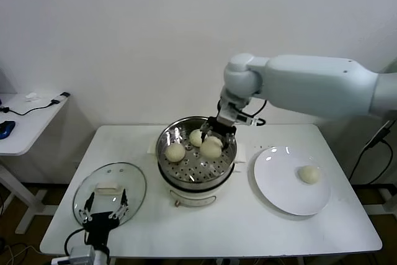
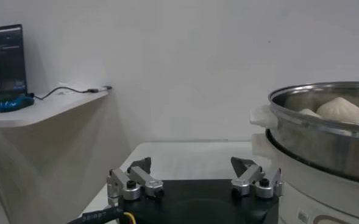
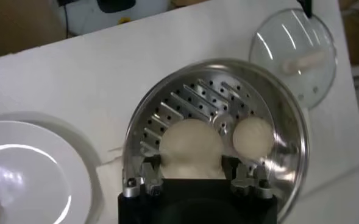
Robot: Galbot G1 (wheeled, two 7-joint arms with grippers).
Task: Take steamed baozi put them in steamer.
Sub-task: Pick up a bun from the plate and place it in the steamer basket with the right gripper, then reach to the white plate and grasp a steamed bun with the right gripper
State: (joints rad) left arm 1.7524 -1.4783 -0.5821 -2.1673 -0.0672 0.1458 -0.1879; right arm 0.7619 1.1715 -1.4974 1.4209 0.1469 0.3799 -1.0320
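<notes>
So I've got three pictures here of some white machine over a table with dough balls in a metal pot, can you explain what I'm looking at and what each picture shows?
It is a two-armed robot moving steamed buns from a plate into a steamer. One picture looks down from its head; the other two come from cameras on its wrists.

On the white table stand the steamer, a white plate with one bun and a glass lid.

The right gripper reaches into the steamer, its fingers around a bun. Two other buns already lie on the holed tray.

The left gripper waits above the table's near left edge by the lid, open and empty.
</notes>
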